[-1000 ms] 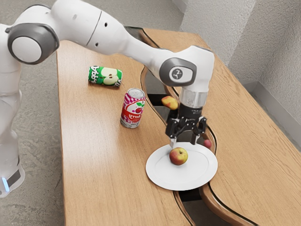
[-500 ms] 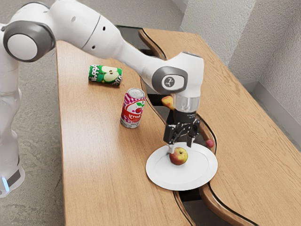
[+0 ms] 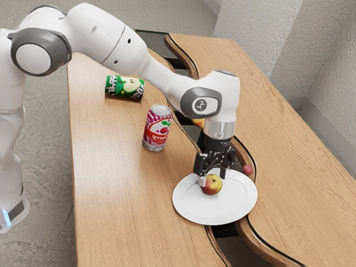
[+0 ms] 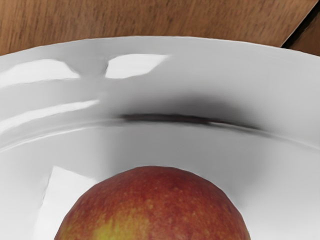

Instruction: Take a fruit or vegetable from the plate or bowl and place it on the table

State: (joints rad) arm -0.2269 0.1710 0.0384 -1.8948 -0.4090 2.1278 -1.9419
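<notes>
- Apple (image 3: 211,184), red and yellow, rests on a white oval plate (image 3: 239,207), a little far of the plate's middle in the exterior view.
- Our gripper (image 3: 212,178) is low over the plate, pointing down. Its jaws stand apart, one at the exterior view's left side of the apple, the other by its far right side; we do not see them clamped on it.
- Left of the plate and farther off, a pink-and-red can (image 3: 157,129) stands upright; a green can (image 3: 124,88) lies on its side farther away.
- We judge the step in hand to be lining up the grasp, with the fruit yet to be lifted.
- Next, we would centre the jaws about the apple, lower them a little if there is room above the plate, and close on its two sides.
- A grip too high could let the round fruit roll, so we would check it before lifting.
- After that, we would carry it clear of the rim and set it on the bare wooden table (image 3: 117,206) at the near left.
</notes>
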